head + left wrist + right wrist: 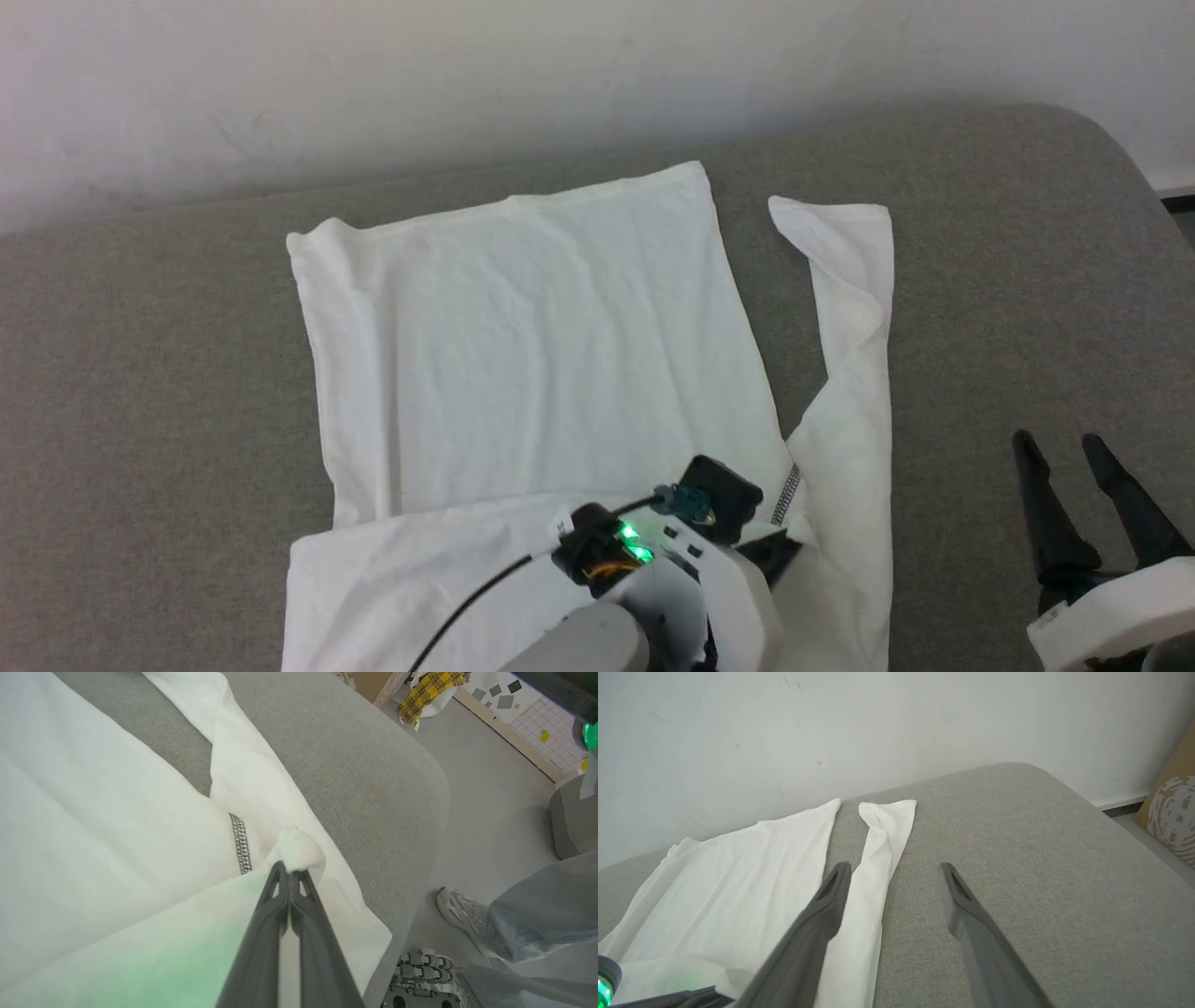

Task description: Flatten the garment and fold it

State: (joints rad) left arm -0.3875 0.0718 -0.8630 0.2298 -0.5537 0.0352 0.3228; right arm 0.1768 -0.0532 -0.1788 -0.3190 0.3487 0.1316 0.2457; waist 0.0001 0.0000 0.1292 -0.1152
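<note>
- The garment [532, 345] is lying spread on the grey cushion [1008, 280]. Its white body is stretching away ahead of the left gripper toward the wall [467, 75], and its near edge is lying folded over under that gripper's wrist.
- One sleeve [854, 308] is lying as a long strip between the two grippers. It is running away from both sets of fingertips, with a wedge of bare cushion parting it from the body.
- The left gripper [290, 870] is pinching a small bunched knob of the white fabric at its tips, its two dark fingers pressing together there, with a gap between them farther back.
- A dark zigzag seam [239, 842] is lying just beside those tips, on their left in the left wrist view.
- The left arm is reaching in low across the near fold, its wrist sitting over the cloth, with green lights [635, 541] glowing on it and a black cable [485, 588] trailing back.
- The right gripper [1058, 443] is hovering over bare cushion to the right of the sleeve, its fingers spreading wide, holding nothing and pointing toward the wall.
- Past the cushion's rounded edge, to the right of the left gripper's fingers, a person's pale shoe [460, 910] and jeans leg [546, 905] are standing on the grey floor [490, 788].
- Farther ahead of that gripper, a yellow plaid cloth [432, 690] is lying by the floor's edge.
</note>
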